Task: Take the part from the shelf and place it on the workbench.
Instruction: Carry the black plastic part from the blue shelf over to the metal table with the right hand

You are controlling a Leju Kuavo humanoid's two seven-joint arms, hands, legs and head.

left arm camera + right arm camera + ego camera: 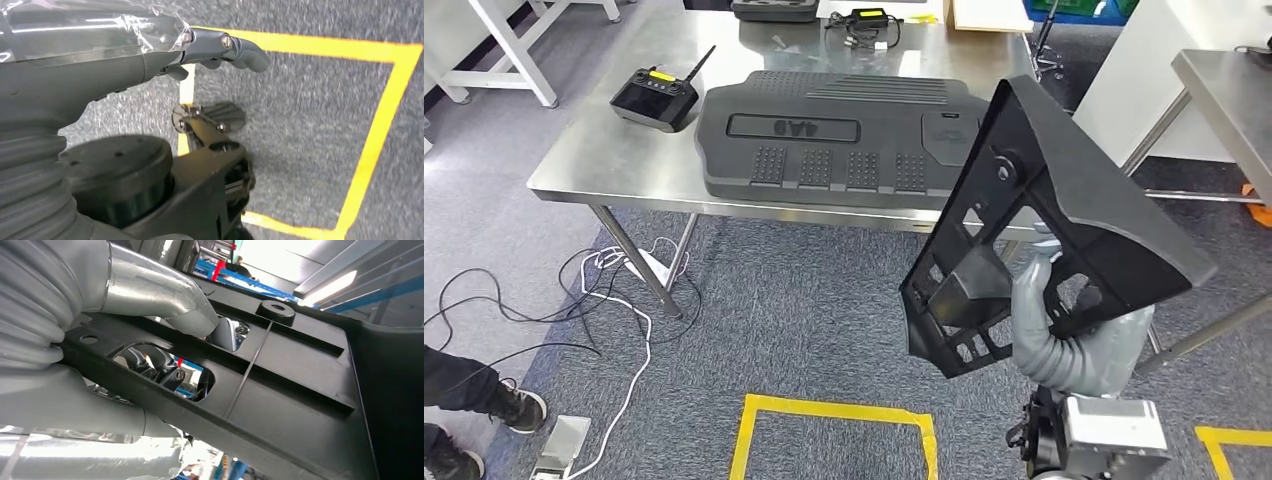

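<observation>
Right robot hand grips the black part, fingers mostly hidden; left robot hand hangs empty.

Remote controller beside large black cover on table.

Two black plastic parts are showing: one being held up by the right hand, one lying on the table (beside one remote controller).

Grey ribbed wrist cover, silver-taped thumb, screwed dark fingers
</observation>
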